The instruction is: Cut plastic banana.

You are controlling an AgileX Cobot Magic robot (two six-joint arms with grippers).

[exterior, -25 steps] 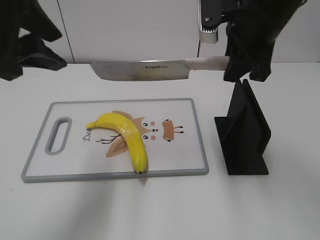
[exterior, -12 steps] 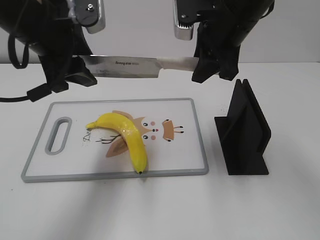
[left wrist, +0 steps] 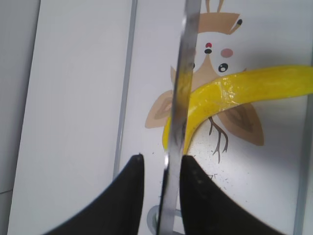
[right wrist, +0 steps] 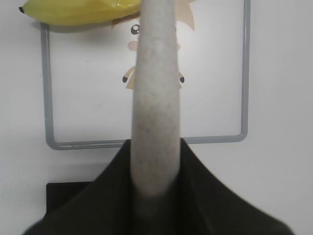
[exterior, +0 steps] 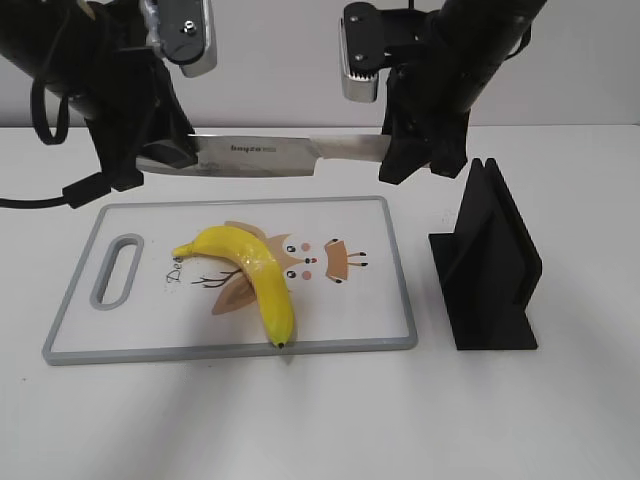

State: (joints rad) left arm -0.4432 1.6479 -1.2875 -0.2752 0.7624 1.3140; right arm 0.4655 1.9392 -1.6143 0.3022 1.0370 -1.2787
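Observation:
The plastic banana (exterior: 250, 265) lies on the grey-rimmed cutting board (exterior: 400, 290), dark tip toward the front edge. A knife (exterior: 260, 153) hangs level above the board's far edge. My right gripper (exterior: 400, 150) is shut on its pale handle (right wrist: 155, 98). My left gripper (exterior: 165, 155) straddles the blade tip. In the left wrist view the blade (left wrist: 183, 88) runs between the fingers (left wrist: 161, 159). It lies against the right finger with a gap at the left one. The banana (left wrist: 244, 88) shows below the blade there. It also shows at the top of the right wrist view (right wrist: 78, 12).
A black knife stand (exterior: 490, 270) stands on the white table right of the board; its base shows in the right wrist view (right wrist: 63, 193). The board has a handle slot (exterior: 118, 270) at its left end and a cartoon print in the middle.
The right gripper has carried the knife left and a little lower. The left arm has come in from the left and its fingers now sit around the blade tip.

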